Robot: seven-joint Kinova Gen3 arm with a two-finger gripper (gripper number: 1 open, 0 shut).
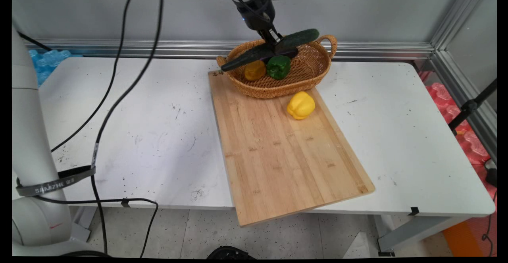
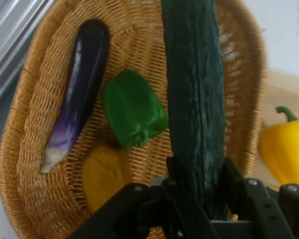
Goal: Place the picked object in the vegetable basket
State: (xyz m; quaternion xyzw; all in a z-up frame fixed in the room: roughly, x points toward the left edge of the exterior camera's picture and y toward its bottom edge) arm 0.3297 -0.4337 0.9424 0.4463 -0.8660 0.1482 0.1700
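Observation:
My gripper (image 1: 274,41) is shut on a long dark green cucumber (image 1: 270,50), held level above the wicker basket (image 1: 309,76). In the hand view the cucumber (image 2: 194,99) runs up from between the fingers, over the basket (image 2: 30,149). Inside the basket lie a green bell pepper (image 1: 278,66), an orange-yellow pepper (image 1: 254,70) and a purple eggplant (image 2: 77,89); the eggplant is partly hidden in the main view. A yellow bell pepper (image 1: 301,105) rests on the wooden cutting board (image 1: 278,156) just in front of the basket, and shows at the hand view's right edge (image 2: 286,149).
The board lies slantwise on the white table (image 1: 151,128), its near corner overhanging the front edge. Black cables (image 1: 119,96) hang over the table's left half. A metal rail and wall run behind the basket.

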